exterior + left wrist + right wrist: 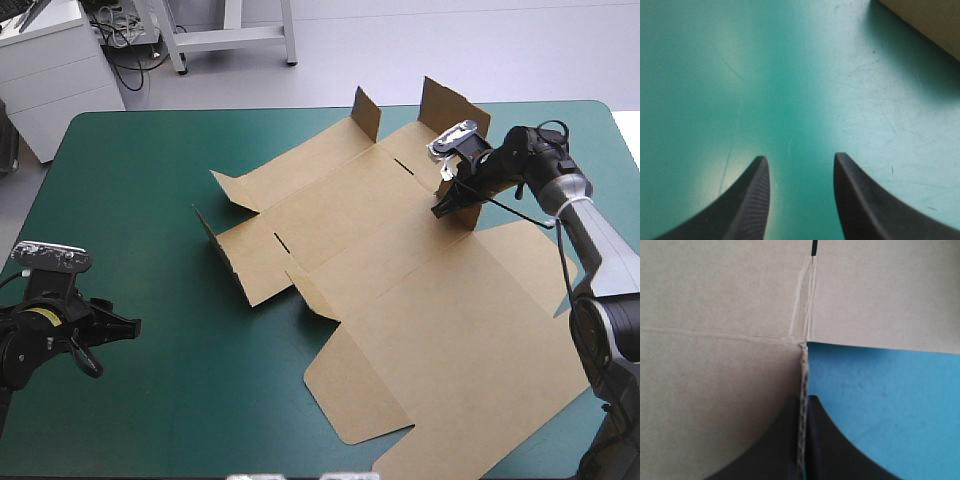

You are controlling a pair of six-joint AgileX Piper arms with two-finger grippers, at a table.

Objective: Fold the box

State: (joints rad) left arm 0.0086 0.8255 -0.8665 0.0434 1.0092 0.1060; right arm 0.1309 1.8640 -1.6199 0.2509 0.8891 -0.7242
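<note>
The brown box lies as a cut sheet across the middle and right of the teal-green cover, mostly flat, with small flaps raised at its far and left edges. My right gripper is at the sheet's far right, shut on a raised flap. In the right wrist view the flap's edge stands edge-on between the fingers of the right gripper, with flat board ahead. My left gripper hovers open near the table's front left. The left gripper holds nothing, and a box corner lies ahead.
Bare teal-green cover stretches between the left gripper and the sheet. The sheet's near right part reaches close to the table's front edge. A white cabinet stands beyond the far left corner.
</note>
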